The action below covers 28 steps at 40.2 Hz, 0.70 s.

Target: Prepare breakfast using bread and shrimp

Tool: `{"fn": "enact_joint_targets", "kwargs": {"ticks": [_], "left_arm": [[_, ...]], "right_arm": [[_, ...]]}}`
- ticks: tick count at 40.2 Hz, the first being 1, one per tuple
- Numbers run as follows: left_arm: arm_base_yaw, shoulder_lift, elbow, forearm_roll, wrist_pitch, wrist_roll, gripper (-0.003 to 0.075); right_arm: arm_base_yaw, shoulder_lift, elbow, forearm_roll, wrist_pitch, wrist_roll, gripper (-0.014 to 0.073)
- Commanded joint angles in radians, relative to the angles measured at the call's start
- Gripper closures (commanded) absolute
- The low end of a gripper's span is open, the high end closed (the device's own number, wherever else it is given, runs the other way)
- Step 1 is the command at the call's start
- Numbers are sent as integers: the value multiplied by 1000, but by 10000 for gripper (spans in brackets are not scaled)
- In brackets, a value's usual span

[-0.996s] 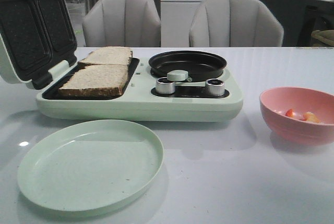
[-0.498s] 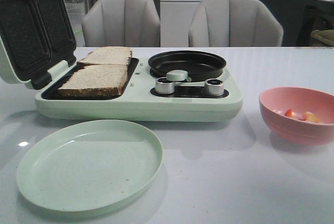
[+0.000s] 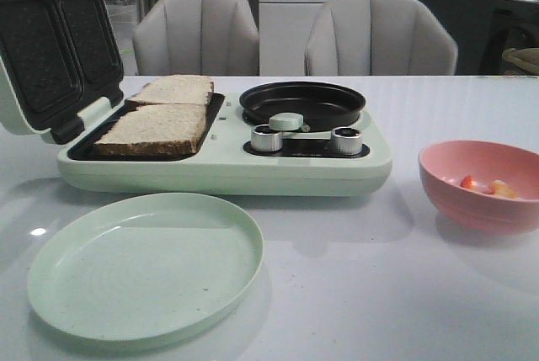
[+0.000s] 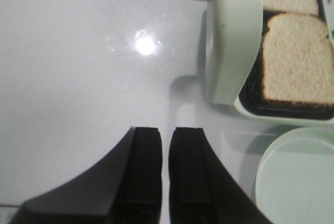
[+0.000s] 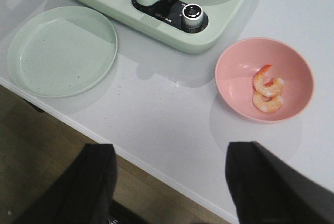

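Front view: two tan wholemeal bread slices centre-left, on the open pale-green sandwich maker.
Shrimp: two orange-pink shrimp in pink bowl, right.
Left end effector: nearly together, empty.
Right end effector: wide apart, empty.
Tip: descend centred over one shrimp, clear of bowl rim.

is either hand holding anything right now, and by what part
Nothing is held. The left hand is shut with nothing between its fingers, over bare table. The right hand is open and empty, near the table edge.
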Motion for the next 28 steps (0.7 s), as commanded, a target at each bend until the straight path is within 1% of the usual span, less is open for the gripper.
{"fn": "enact_joint_targets", "kwargs": {"ticks": [1,7,10,12,22,28], "left_arm": [[83,58,-39,-253,-93,144,570],[145,186,-44,-519,-98,325,580],[149,251,-65,-569,-112,360,612],[149,296,-92,-576,-130,360,623],[149,471,-276,-576,-206,367,622],[126,544,-381,-576,-206,382,622]], "right_arm": [[-1,1,-26,-5,-66,2,46],[-1,1,-26,-5,-66,2,46],[-1,1,-26,-5,-66,2,46],[-1,1,-26,-5,-66,2,46],[-1,1,-26,-5,-66,2,46],[-1,1,-26,-5,-66,2,46]]}}
